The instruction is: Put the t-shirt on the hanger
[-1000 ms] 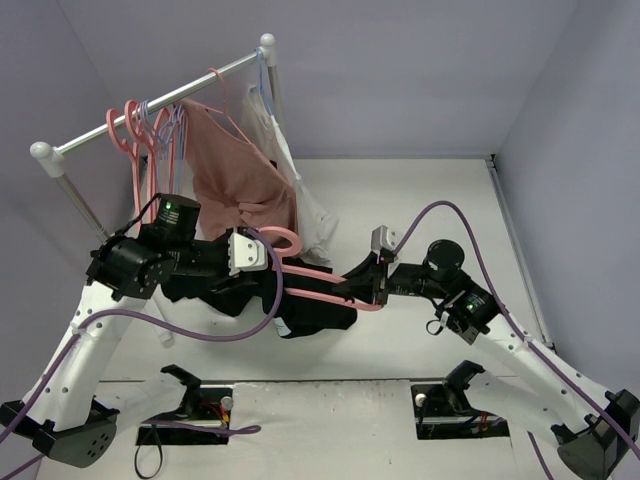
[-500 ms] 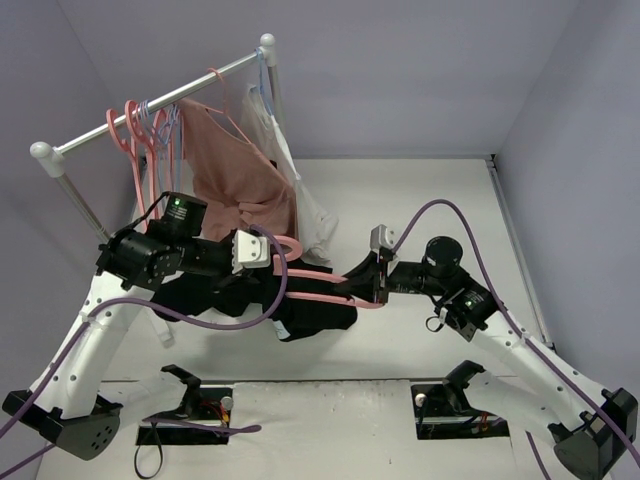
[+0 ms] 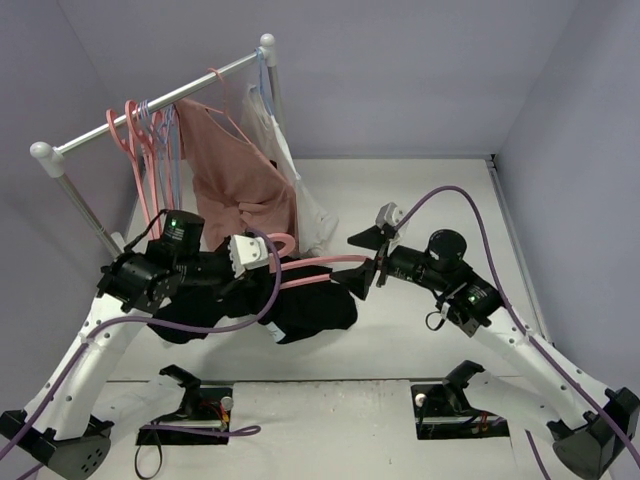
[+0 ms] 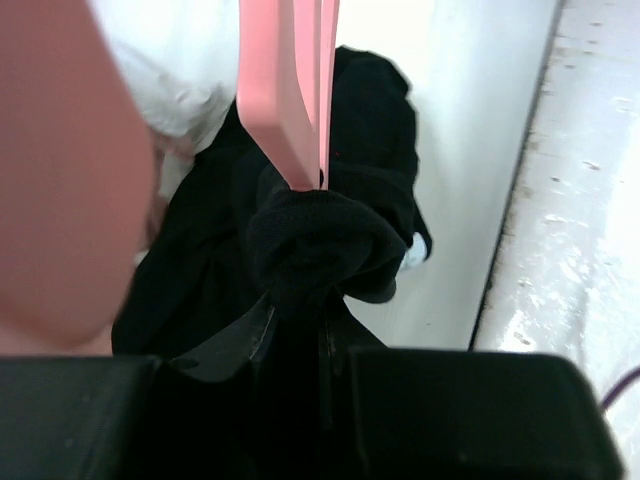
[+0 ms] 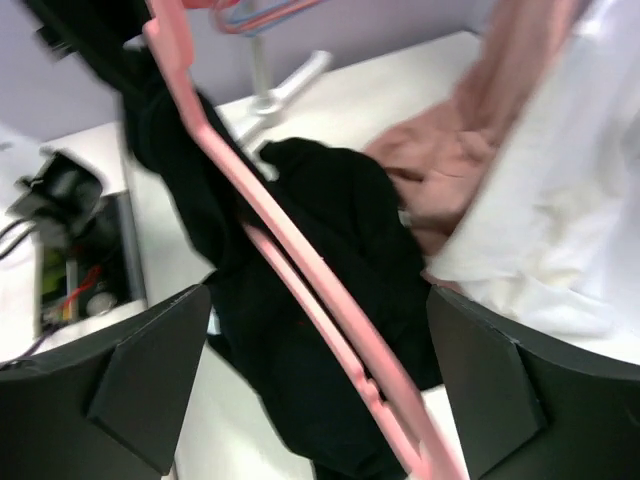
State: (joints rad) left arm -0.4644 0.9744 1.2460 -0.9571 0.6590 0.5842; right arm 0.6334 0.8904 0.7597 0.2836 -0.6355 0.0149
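The black t-shirt (image 3: 300, 312) lies bunched below the pink hanger (image 3: 320, 265), which runs level between the two arms. In the left wrist view, t-shirt (image 4: 340, 235) fabric is gathered round the hanger's (image 4: 290, 100) near end. My left gripper (image 4: 295, 335) is shut on that black bunch; whether the hanger is also pinched is hidden. From above, the left gripper (image 3: 280, 272) sits by the hook. My right gripper (image 3: 357, 259) stands wide open at the hanger's other end. The hanger (image 5: 300, 290) passes between its fingers (image 5: 150, 380), over the t-shirt (image 5: 330, 200).
A clothes rail (image 3: 150, 105) crosses the back left with spare pink hangers (image 3: 130, 135) and thin lilac ones (image 3: 172, 125). A dusty-pink garment (image 3: 240, 180) and a white garment (image 3: 305, 205) hang from it, just behind the arms. White table (image 3: 430, 200) lies to the right.
The right gripper has opened and let go of the hanger's end. The left gripper has closed on the black bunch, and the left arm has moved slightly down.
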